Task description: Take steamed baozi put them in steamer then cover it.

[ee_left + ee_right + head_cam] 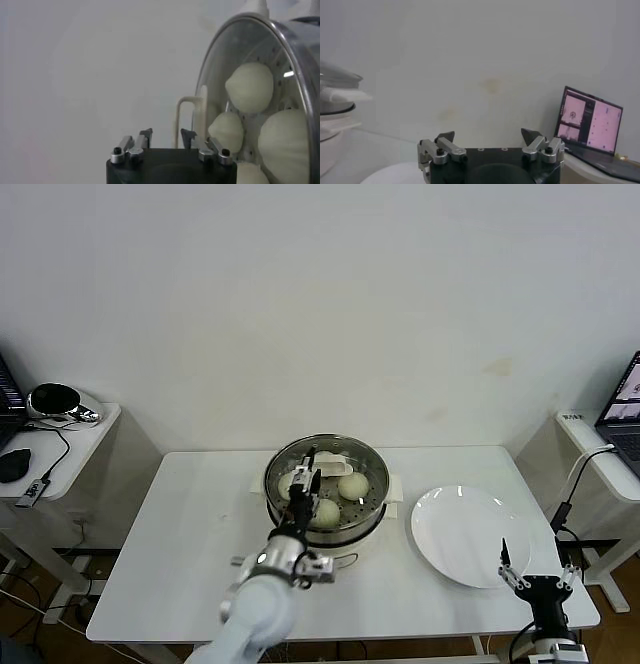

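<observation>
Left hand (306,474) over white table (190,534), pale wall (320,304).

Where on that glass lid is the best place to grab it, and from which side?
Grip the cream-white handle standing up on top of the glass lid, coming in level from the front with one finger above its bar and one below. The lid is wide, smooth and domed, and its rim seems to sit on the steamer, so little else offers a hold. The left tool is open by that handle.

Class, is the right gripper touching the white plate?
Apart. The head view shows the right gripper, fingers open, by the white plate's near edge, with one fingertip reaching over it.
</observation>
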Available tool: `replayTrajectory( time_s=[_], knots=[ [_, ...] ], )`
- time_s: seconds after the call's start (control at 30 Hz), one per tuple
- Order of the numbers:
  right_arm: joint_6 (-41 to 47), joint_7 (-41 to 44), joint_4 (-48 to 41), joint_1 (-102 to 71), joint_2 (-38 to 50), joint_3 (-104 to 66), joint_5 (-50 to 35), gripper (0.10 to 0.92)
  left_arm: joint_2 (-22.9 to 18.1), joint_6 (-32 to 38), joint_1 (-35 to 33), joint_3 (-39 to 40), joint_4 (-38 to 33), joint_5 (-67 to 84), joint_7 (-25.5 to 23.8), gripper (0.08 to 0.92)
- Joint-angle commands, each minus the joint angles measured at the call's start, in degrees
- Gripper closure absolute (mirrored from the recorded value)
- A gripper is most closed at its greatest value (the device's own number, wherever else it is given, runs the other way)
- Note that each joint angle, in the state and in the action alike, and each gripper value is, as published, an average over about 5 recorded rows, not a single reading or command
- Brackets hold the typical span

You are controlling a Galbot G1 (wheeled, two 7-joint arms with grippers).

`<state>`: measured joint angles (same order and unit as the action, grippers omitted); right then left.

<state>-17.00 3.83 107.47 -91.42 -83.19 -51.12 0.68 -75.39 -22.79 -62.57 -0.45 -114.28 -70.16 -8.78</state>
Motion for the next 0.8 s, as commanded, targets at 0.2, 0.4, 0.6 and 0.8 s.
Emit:
replayTrajectory(
  time_s=[0.2,0.4,0.6,0.8],
  knots=[
    [1.12,0.82,0.48,-1.28,2.18,4.08,-1.28,0.203,4.96,19.32,-41.11,-31.62,-17.35,80.40,21.55,0.202],
    [3.85,2.13,1.82,-4.92,5.10,6.96,-5.73,0.203,3.12,24.81,-47.17,-30.32,-16.25,89.79,22.95,0.177],
    [6.40,2.81,3.52,-8.49,5.86,9.09,-9.09,0.203,1.52,27.16,-47.15,-30.46,-11.60,90.76,22.53,0.177],
    [7.05,3.02,4.11,-10.81,5.80,11.97,-9.36,0.203,-0.05,27.32,-45.57,-30.43,-6.93,89.15,19.49,0.177]
  ],
)
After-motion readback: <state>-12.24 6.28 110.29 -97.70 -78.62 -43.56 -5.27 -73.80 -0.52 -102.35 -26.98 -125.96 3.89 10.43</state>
